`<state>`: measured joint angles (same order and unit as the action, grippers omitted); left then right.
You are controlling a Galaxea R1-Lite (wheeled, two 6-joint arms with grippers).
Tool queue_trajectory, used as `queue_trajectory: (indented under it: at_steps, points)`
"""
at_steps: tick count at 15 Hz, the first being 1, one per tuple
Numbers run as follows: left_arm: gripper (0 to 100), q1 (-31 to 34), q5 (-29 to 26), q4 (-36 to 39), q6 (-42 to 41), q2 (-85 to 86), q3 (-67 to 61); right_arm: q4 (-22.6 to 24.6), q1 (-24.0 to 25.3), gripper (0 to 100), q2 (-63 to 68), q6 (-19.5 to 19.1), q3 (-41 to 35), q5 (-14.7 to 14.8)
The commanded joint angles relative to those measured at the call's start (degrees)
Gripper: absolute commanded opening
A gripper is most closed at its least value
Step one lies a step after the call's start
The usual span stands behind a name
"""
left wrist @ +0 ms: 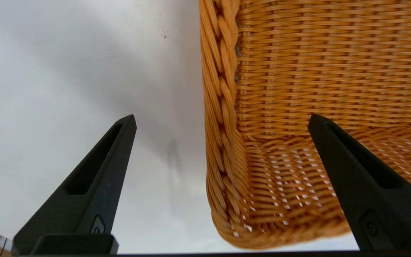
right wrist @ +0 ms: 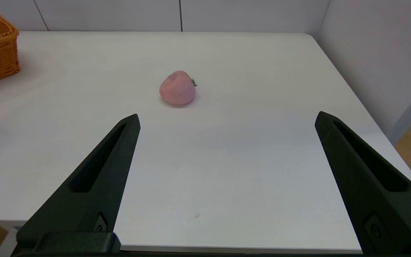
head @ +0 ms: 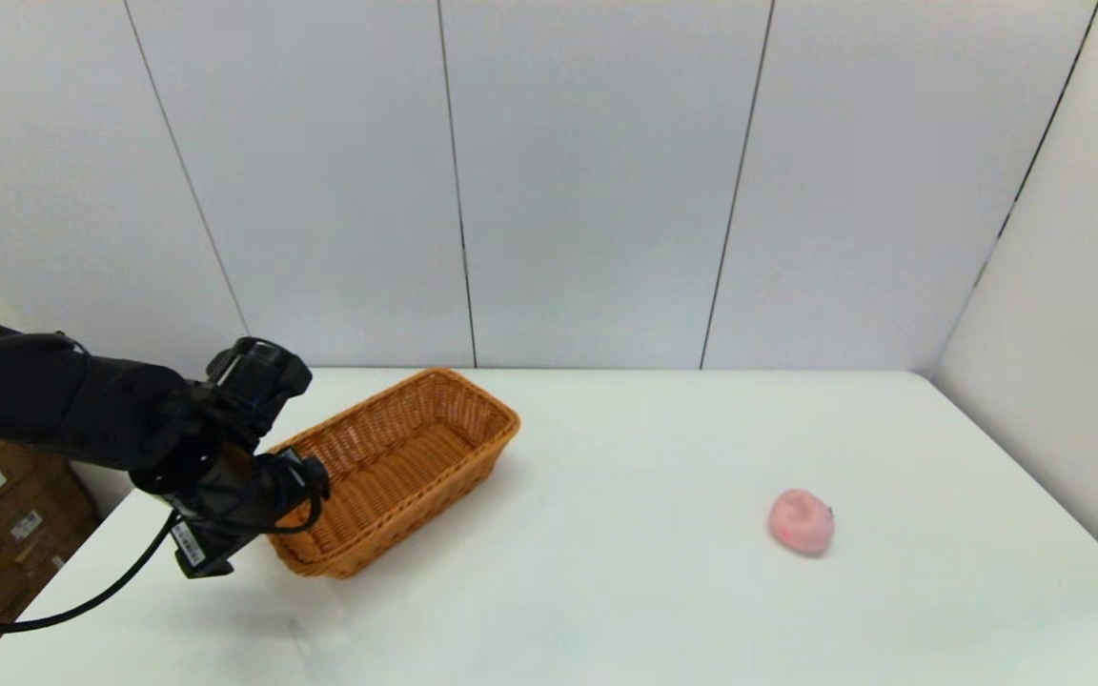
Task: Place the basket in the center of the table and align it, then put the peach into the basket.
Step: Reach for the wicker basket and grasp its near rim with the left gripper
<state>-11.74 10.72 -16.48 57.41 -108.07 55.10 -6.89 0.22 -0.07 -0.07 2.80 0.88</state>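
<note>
White panelled walls back a white table. Item one: basket, orange-brown wicker, rectangular, flared sides, braided rim, empty; it sits at the table's left side, skewed to the edges and short of centre. Left gripper is at the basket's near end, fingers spread wide, one outside the rim and one over the inside, nothing clamped yet. Item two: peach, small, round, blotchy pale pink, dark stem bit at one side; it lies on the right half of the table, well apart from the basket. Right gripper waits raised at the near edge, fingers apart and empty, facing the peach. Risks (judged, not seen): a pinch on the thin flared wall may slip or tilt the light basket; dragging by one end may swing it further askew; the round peach may roll if nudged.
</note>
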Motion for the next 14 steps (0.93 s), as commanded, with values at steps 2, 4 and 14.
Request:
queue_trajectory:
  at_steps: [2,4,14]
  points:
    - [100,1.0,-2.5,-0.2,0.4,-4.5,1.8,-0.1,0.0,100,0.0,0.0,0.0,0.0]
    - [100,1.9,-3.8,-0.2,0.3,-5.7,1.9,0.0,0.0,100,0.0,0.0,0.0,0.0]
    - [0,4.8,-8.0,-0.3,-0.2,-7.9,2.9,-0.1,0.0,100,0.0,0.0,0.0,0.0]
